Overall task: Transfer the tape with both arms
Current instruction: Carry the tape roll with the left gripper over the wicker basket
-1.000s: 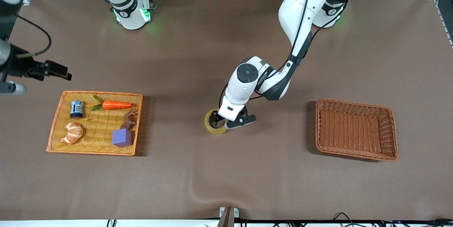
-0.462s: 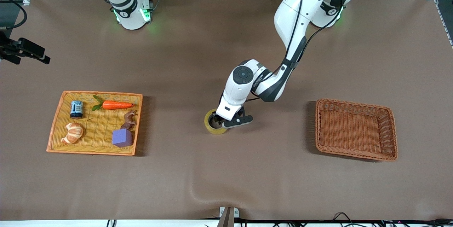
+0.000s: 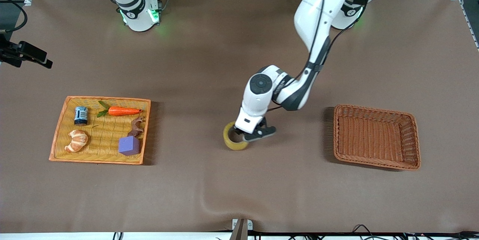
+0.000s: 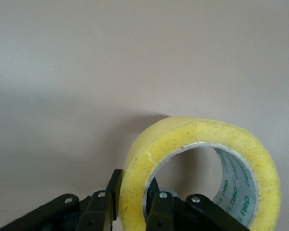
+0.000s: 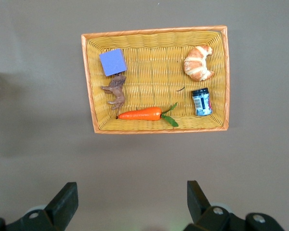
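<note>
Brown bench [image 3: 187, 195], one wrinkle at its near edge. Yellow tray [image 3: 60, 128] at the right arm's end holds carrot [image 3: 123, 111], can [image 3: 81, 115], croissant [image 3: 77, 140], toy horse [image 3: 136, 127], purple cube [image 3: 129, 145]. Brown wicker basket [image 3: 411, 135] at the left arm's end shows nothing inside. Left gripper [image 3: 245, 135] clamps the tape [image 3: 230, 142] by its wall, mid-bench. Right gripper [image 5: 130, 204] spread wide, waiting over the tray.

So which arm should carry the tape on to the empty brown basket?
Left. Its end effector is already shut on the tape, one finger inside the core and one outside, and the brown basket sits toward its end of the table. The right end effector waits open above the yellow tray.
</note>
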Controlling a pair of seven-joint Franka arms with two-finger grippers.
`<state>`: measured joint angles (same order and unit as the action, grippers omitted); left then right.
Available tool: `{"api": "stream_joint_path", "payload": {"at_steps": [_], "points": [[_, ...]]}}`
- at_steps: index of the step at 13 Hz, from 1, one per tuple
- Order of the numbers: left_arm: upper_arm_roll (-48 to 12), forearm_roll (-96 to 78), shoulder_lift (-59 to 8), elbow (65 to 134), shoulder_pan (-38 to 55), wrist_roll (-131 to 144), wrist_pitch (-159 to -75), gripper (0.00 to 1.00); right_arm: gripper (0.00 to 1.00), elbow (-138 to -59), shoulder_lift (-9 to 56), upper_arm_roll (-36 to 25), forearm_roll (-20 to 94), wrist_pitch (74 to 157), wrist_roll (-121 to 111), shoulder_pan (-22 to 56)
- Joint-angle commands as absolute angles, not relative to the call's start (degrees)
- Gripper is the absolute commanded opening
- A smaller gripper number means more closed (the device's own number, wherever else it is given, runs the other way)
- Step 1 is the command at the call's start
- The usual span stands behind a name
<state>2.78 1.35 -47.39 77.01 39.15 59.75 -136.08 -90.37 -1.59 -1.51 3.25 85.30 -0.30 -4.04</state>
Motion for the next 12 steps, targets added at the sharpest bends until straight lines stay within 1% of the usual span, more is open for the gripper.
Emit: {"api": "stream_joint_path", "payload": {"at_steps": [1, 4, 6, 8, 9, 12], "points": [[2.29, 3.08, -35.8, 80.76, 32.19, 56.63, -124.83, 0.0, 1.0, -91.93, -3.25, -0.79, 2.46, 85.69, 0.53, -4.75], [2.37, 3.16, -28.33, 88.56, 24.03, 44.08, -122.96, 0.0, 1.0, -91.85, -3.16, -0.7, 0.36, 85.96, 0.44, -4.4], [2.2, 2.55, -24.62, 92.8, 15.69, 27.95, -122.96, 0.0, 1.0, -91.85, -3.16, -0.18, -1.05, 86.04, 0.44, -4.22], [2.2, 2.46, -24.17, 95.26, 8.91, 15.27, -123.05, 0.0, 1.0, -91.85, -3.16, -0.09, -1.05, 85.96, 0.44, -4.22], [2.11, 2.37, -24.69, 95.45, 5.14, 9.9, -123.13, 0.0, 1.0, -91.93, -3.16, -0.26, -1.05, 85.7, 0.44, -4.13], [2.11, 1.93, -27.41, 95.19, -0.51, 0.11, -125.23, 0.0, 1.0, -91.76, -3.16, -0.35, -0.97, 85.78, 0.09, -4.13]]}}
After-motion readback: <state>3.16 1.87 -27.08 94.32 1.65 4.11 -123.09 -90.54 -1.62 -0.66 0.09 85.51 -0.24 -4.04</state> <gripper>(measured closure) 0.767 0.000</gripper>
